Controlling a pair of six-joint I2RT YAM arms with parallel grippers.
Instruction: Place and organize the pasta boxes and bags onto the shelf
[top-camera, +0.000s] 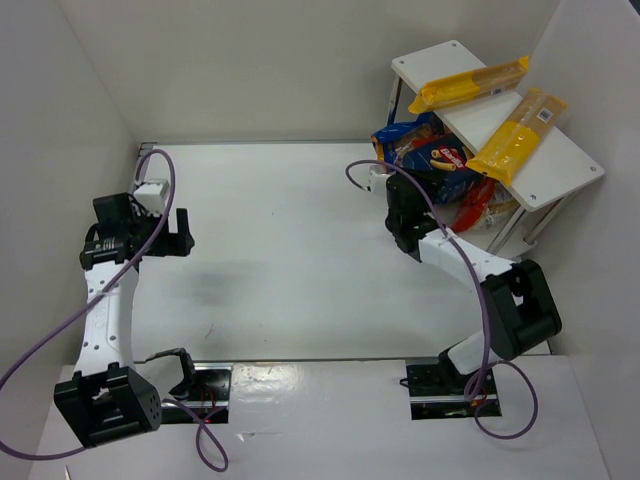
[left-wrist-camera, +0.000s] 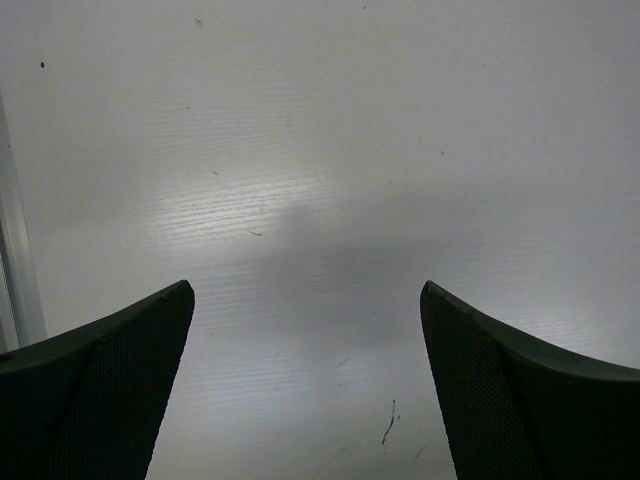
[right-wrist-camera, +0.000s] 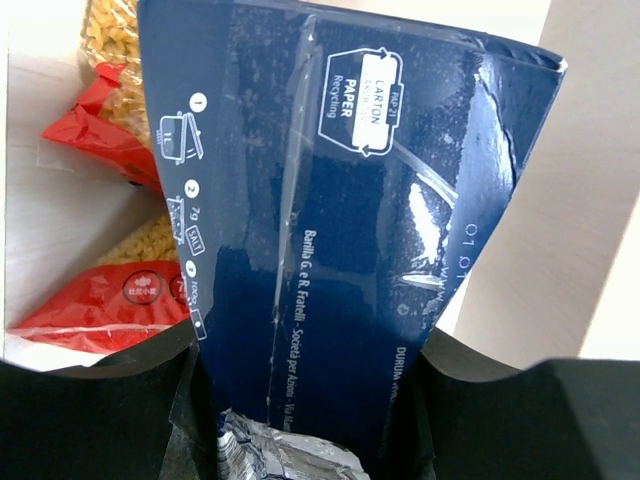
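White worktop (top-camera: 290, 250), shelf (top-camera: 430, 60) at its far right corner. My right pincer (right-wrist-camera: 310, 390) is clamped on one end of the dark blue pasta box (right-wrist-camera: 370, 200), long axis pointing ahead into the lower tier. Right wrist view shows red bags (right-wrist-camera: 100, 300) just left of it. Only the top view shows yellow bags (top-camera: 470, 85) on the upper board. Left pincer (left-wrist-camera: 305, 330) is wide and empty at the left edge.

Shelf (top-camera: 572, 166): white two-tier rack, far right corner.
Yellow bags (top-camera: 468, 84) (top-camera: 516, 135): two, flat on top tier.
Dark blue box (right-wrist-camera: 350, 220): tilted at lower tier.
Red bags (right-wrist-camera: 100, 300): just beside box.
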